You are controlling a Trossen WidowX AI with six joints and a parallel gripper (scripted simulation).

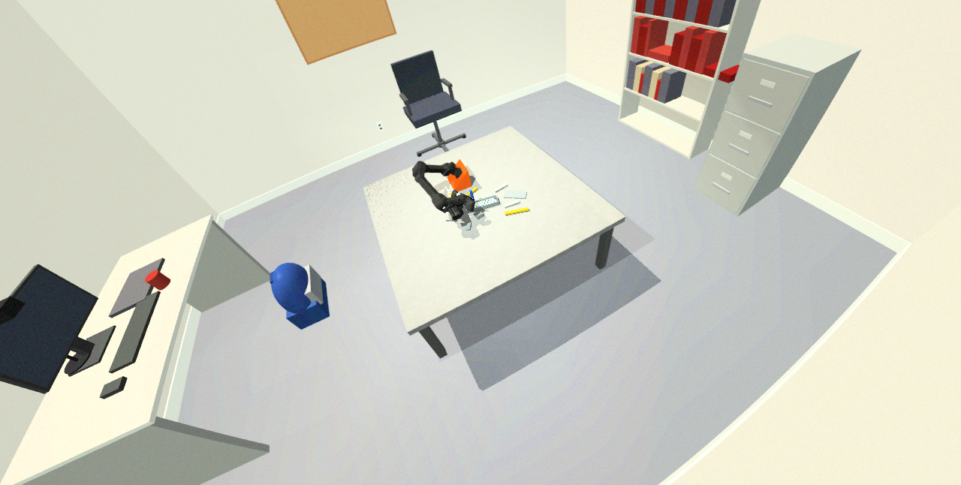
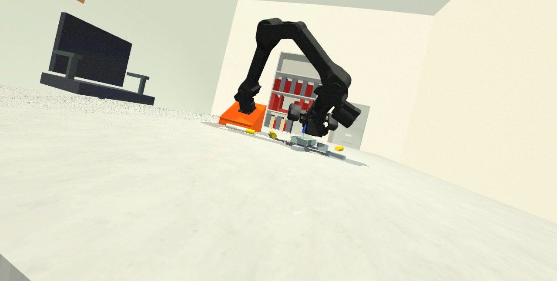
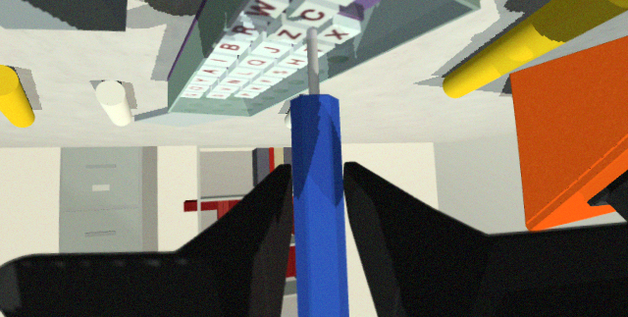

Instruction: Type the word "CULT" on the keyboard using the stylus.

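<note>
Fingers clenched on blue stylus [image 3: 316, 160] — grey tip poised near C key [image 3: 314, 14] of keyboard [image 3: 216, 37] on bench [image 2: 194, 185]. Contact cannot be told. Judged: stylus pickup done; C, U, L, T presses seemingly all left.

The arm [image 2: 311, 51] arches high, wrist bent downward; the end effector [image 3: 318, 180] is clamped on the stylus [image 3: 316, 160].
</note>
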